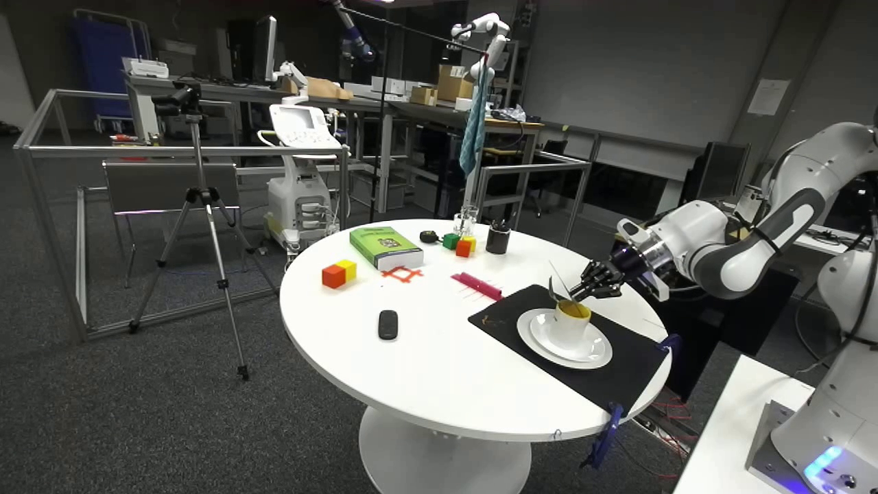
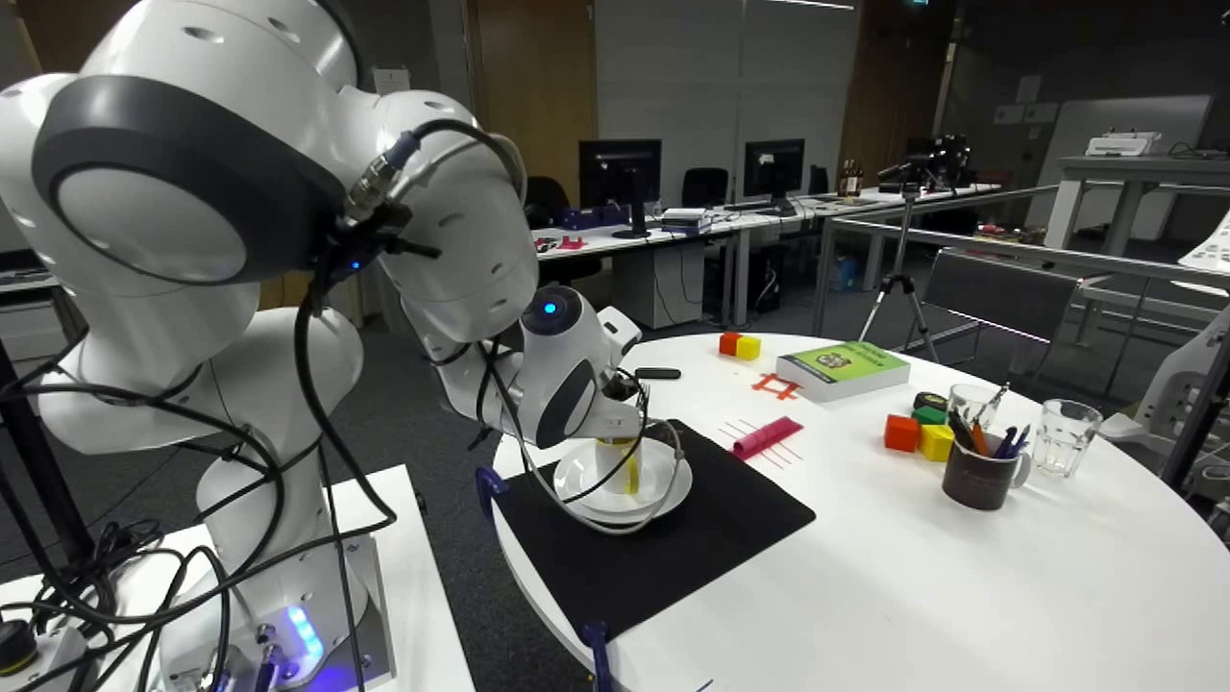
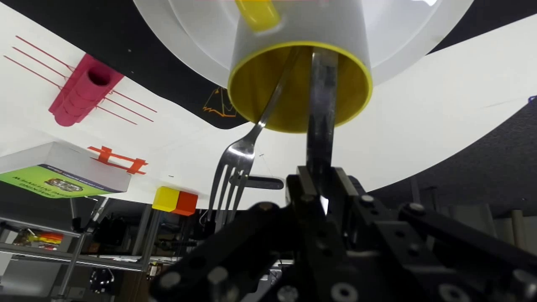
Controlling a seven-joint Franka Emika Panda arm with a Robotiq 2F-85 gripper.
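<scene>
A white cup with a yellow inside [image 1: 571,329] stands upright on stacked white plates [image 1: 528,333] on a black mat [image 1: 627,374]. The cup also shows in the wrist view [image 3: 335,25], where its opening faces the camera. A metal fork [image 3: 241,153], tines out, and a flat metal knife [image 3: 322,96] lean in the cup. My gripper [image 3: 321,176] is above the cup's rim with its fingers closed around the knife's outer end; the knife's other end is inside the cup. The fork is left of the fingers, apart from them. In an exterior view the arm mostly hides the fingers.
On the round white table [image 1: 411,370] are a green book [image 1: 387,248], red and yellow cubes [image 1: 339,274], a dark remote-like object [image 1: 388,324], a pink roll [image 1: 478,285], a pen mug [image 2: 978,476] and glasses [image 2: 1065,437]. Blue clamps [image 1: 605,439] grip the mat's edge.
</scene>
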